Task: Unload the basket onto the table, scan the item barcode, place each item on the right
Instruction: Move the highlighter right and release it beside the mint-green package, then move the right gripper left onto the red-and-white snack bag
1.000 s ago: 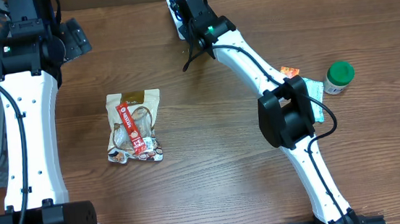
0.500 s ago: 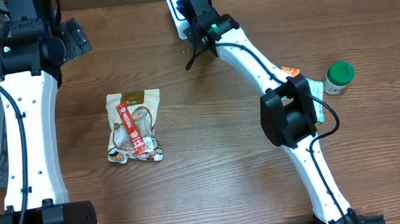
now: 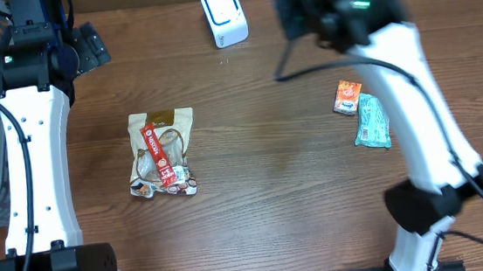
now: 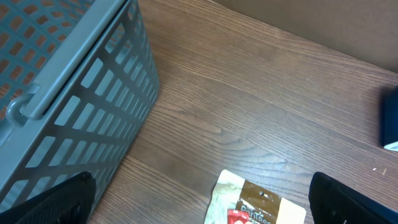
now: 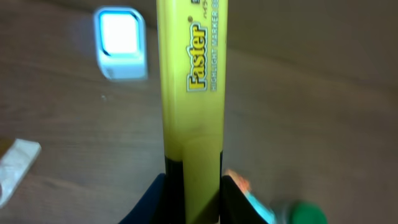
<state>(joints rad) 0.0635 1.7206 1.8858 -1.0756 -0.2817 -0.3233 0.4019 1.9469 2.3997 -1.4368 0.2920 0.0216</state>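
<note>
The yellow highlighter [image 5: 189, 81] is clamped between the right jaws by its dark lower end only, with most of its length standing out past them above the table [image 3: 271, 177]. The scanner [image 3: 225, 16] lies off to the left of these jaws and well apart from them. Because so little of the barrel is gripped, a slip or a twist in the jaws is judged the main risk, most likely on a quick swing; the arm is blurred in the overhead view. The face turned to the wrist camera carries the brand print, and no barcode can be made out, so a missed read is possible if the wrong side is presented to the scanner window or the marker is held at too steep an angle. The long free end could also be knocked against the scanner if it is brought in low. The left jaws are spread wide and hold nothing, with the snack bag [image 3: 162, 153] below and ahead of them and the basket [image 4: 74, 93] beside them; no interference is expected from that side.
</note>
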